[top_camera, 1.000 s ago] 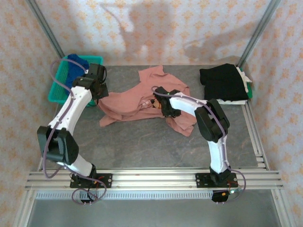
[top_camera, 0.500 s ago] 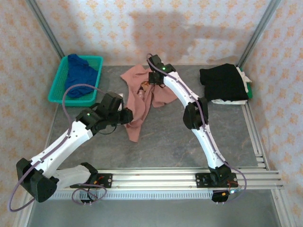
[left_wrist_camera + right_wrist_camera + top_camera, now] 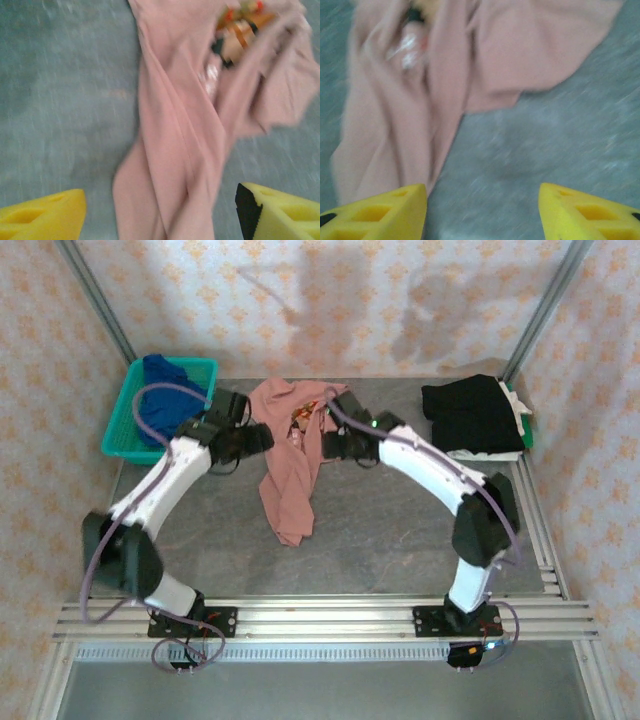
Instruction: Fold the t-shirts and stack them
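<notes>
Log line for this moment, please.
pink t-shirt: crumpled, unfolded | left gripper: open | right gripper: open | blue t-shirt: in basket

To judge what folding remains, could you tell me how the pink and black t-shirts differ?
The pink t-shirt lies crumpled in a long bunch mid-table, while the black t-shirt sits folded square at the far right. The pink t-shirt shows a chest print; the black t-shirt looks plain. Both are unheld.

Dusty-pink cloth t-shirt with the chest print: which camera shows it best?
Top external: most of the dusty-pink cloth t-shirt shows, bunched into a long strip on the grey table. Left wrist gives blurred folds and the print; right wrist a blurred part of it.
</notes>
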